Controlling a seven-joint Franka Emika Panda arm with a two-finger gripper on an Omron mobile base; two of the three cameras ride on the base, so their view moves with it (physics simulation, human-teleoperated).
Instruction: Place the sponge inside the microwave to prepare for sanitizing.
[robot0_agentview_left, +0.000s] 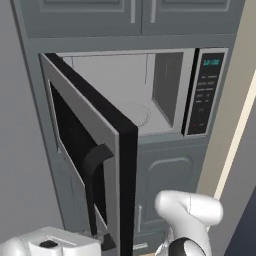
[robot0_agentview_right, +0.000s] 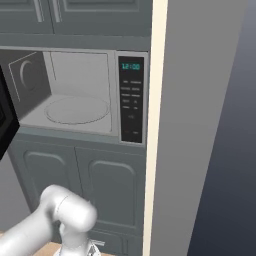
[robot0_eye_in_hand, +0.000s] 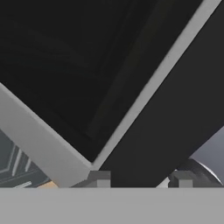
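The microwave (robot0_agentview_left: 210, 90) (robot0_agentview_right: 131, 100) is built into grey cabinets, and its cavity stands open with the round turntable (robot0_agentview_right: 77, 110) bare. Its black glass door (robot0_agentview_left: 127, 165) is swung far out to the left, the curved handle (robot0_agentview_left: 95, 165) facing outward. My gripper (robot0_eye_in_hand: 140, 179) (robot0_agentview_left: 106, 243) is low at the door's bottom corner. In the hand view the door's black edge runs down between the two finger tips, which are wide open. The sponge is out of view.
Grey cabinet doors (robot0_agentview_right: 105, 190) sit below the microwave, with more above it. A tall panel with a cream edge (robot0_agentview_right: 160, 125) stands close on the right. The open door blocks the space to the left of the cavity.
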